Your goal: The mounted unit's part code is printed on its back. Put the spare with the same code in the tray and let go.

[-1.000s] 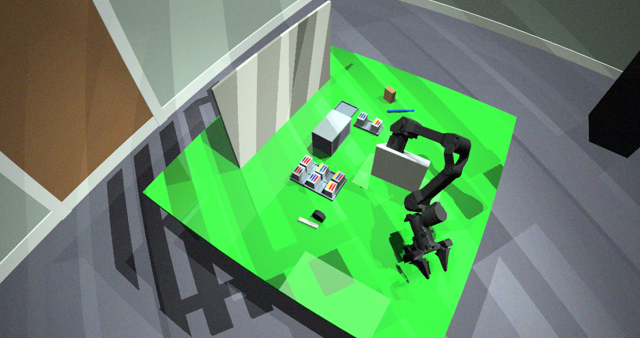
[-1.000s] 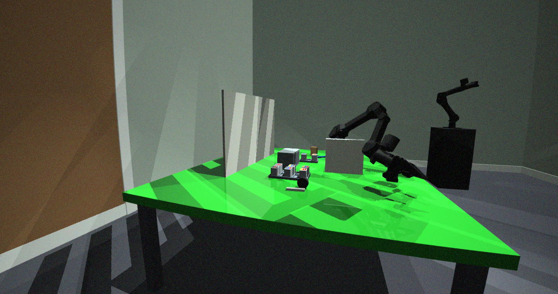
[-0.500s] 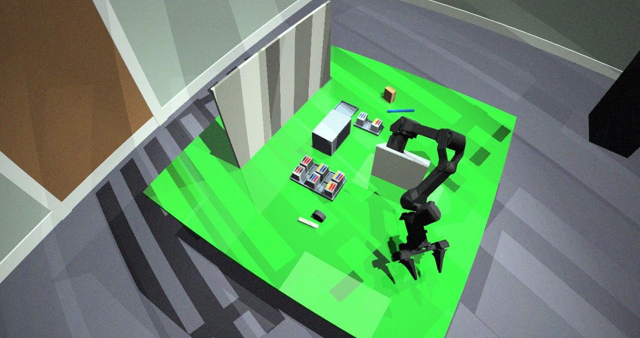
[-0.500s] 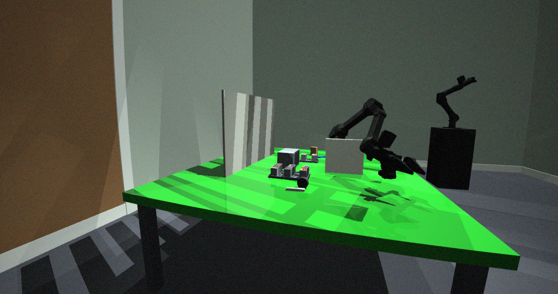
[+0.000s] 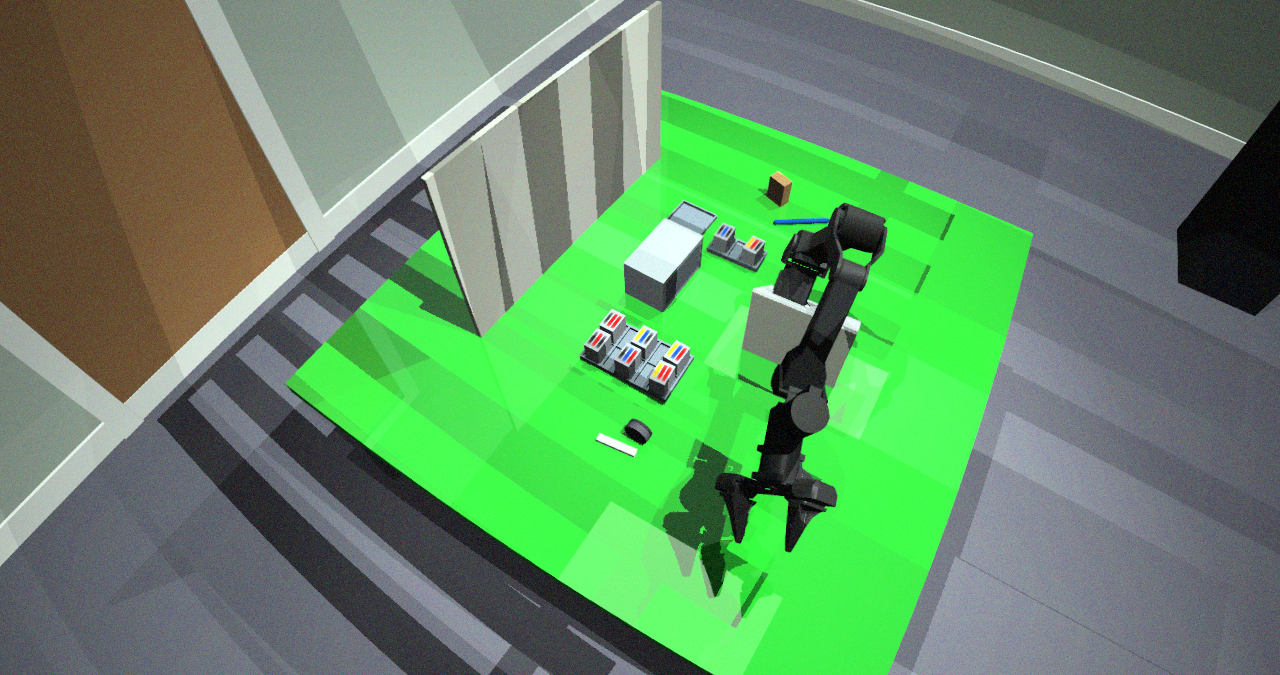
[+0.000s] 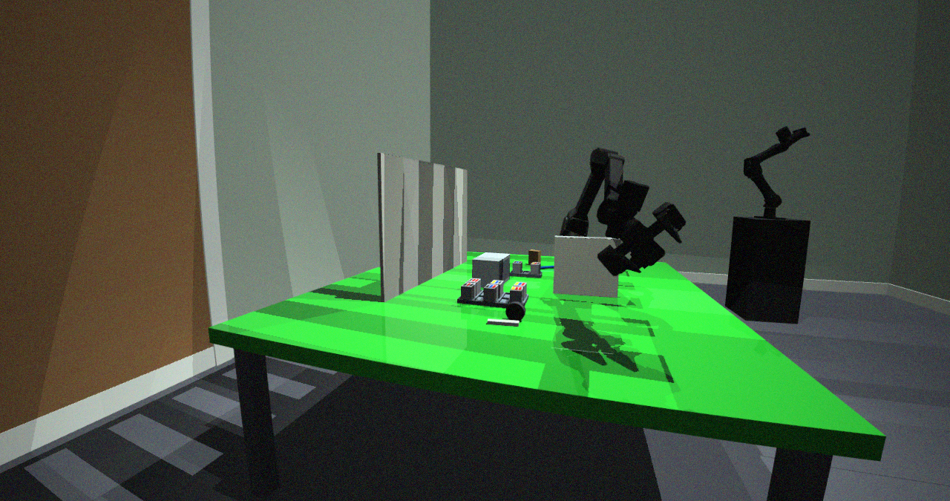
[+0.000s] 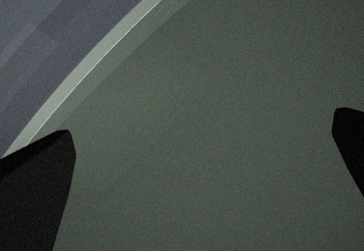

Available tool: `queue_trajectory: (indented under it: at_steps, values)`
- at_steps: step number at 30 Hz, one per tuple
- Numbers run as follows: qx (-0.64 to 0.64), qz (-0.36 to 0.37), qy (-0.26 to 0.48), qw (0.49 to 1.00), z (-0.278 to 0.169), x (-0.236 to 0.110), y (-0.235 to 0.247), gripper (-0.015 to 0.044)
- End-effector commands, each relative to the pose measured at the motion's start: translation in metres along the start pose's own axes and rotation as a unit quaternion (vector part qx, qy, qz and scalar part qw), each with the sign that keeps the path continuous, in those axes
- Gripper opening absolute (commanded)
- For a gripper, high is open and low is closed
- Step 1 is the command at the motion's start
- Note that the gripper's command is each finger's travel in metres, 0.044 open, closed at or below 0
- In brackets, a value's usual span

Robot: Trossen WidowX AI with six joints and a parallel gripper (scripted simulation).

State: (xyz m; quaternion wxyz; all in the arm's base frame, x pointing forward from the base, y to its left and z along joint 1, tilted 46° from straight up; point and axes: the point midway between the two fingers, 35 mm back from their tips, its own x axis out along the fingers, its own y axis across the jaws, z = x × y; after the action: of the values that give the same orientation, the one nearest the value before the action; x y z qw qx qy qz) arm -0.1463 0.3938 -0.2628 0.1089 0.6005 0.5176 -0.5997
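Note:
My gripper [image 5: 765, 546] [image 7: 208, 133] is wide open and empty, raised over the near right of the table, well away from the units. In the wrist view only wall, floor and a table corner show behind the fingers. Several grey units [image 5: 626, 360] [image 6: 493, 290] with coloured stripes on top stand in a dark rack [image 5: 640, 384]. Two similar units [image 5: 724, 237] [image 5: 752, 247] stand in a smaller rack behind. A shallow grey tray [image 5: 693, 215] adjoins a grey box. I cannot tell which unit is mounted; no printed code is readable.
The grey box [image 5: 666, 255] [image 6: 490, 267] stands beside a tall pale panel [image 5: 541, 160] [image 6: 424, 226]. A white board [image 5: 771, 335] [image 6: 584, 265] stands before the arm's base. A brown block [image 5: 778, 188], blue rod [image 5: 799, 221], black disc [image 5: 637, 431] and white strip [image 5: 616, 444] lie about.

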Motion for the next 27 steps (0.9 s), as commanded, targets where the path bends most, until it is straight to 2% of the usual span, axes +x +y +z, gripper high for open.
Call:
queue_trajectory:
  at_steps: [1, 6, 9, 17, 21, 27]
  values:
    - [0.174, 0.062, 0.040, 0.982, -0.057, -0.012, 0.028, 0.0440]
    - [0.373, 0.121, 0.095, 0.915, -0.119, -0.039, 0.068, 0.0440]
    - [0.429, 0.111, 0.112, 0.890, -0.146, -0.056, 0.086, 0.0440]
    - [0.556, 0.148, 0.162, 0.802, -0.183, -0.086, 0.124, 0.0440]
    - [0.660, 0.176, 0.212, 0.699, -0.211, -0.122, 0.163, 0.0440]
    - [0.791, 0.206, 0.297, 0.493, -0.240, -0.197, 0.228, 0.0440]
